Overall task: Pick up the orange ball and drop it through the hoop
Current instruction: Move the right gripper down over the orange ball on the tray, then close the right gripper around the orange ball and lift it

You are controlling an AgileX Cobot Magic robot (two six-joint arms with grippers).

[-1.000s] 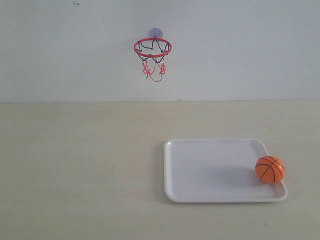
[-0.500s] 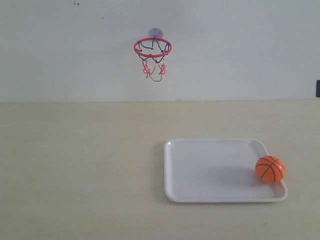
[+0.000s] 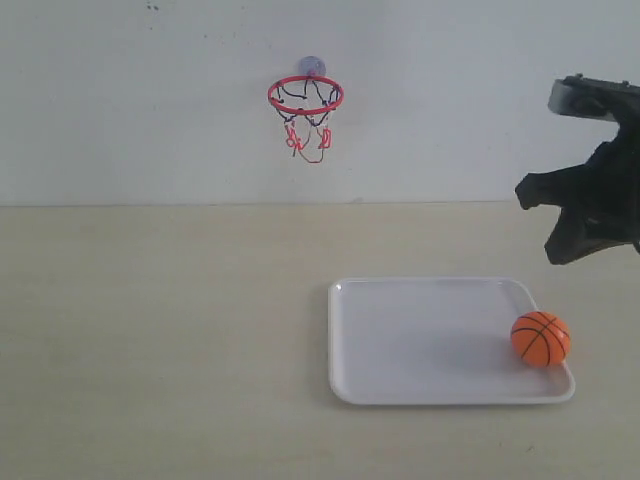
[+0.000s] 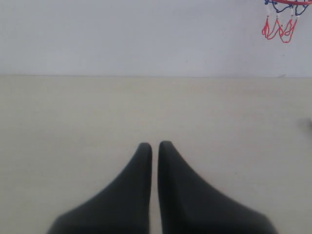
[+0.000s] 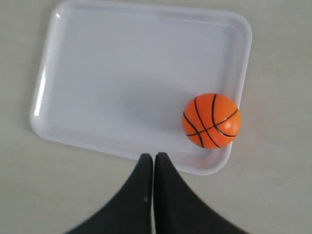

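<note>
The orange ball (image 3: 540,338) with black seams rests in a corner of the white tray (image 3: 420,340), on the tray's right side in the exterior view. The hoop (image 3: 305,97), a red ring with a dark and red net, hangs on the back wall by its suction cup. My right gripper (image 3: 555,250) hovers above and just behind the ball, shut and empty. In the right wrist view the ball (image 5: 212,120) lies just beyond the shut gripper (image 5: 154,156), off to one side of its tips. My left gripper (image 4: 155,145) is shut over bare table, with the hoop's net (image 4: 279,27) far off.
The tray (image 5: 122,73) holds only the ball. It lies on a pale wooden table (image 3: 160,330) that runs back to a plain white wall (image 3: 130,100).
My right arm has come into the exterior view from the right edge and now hangs above the tray's right end. Ball, tray and hoop have not moved.
</note>
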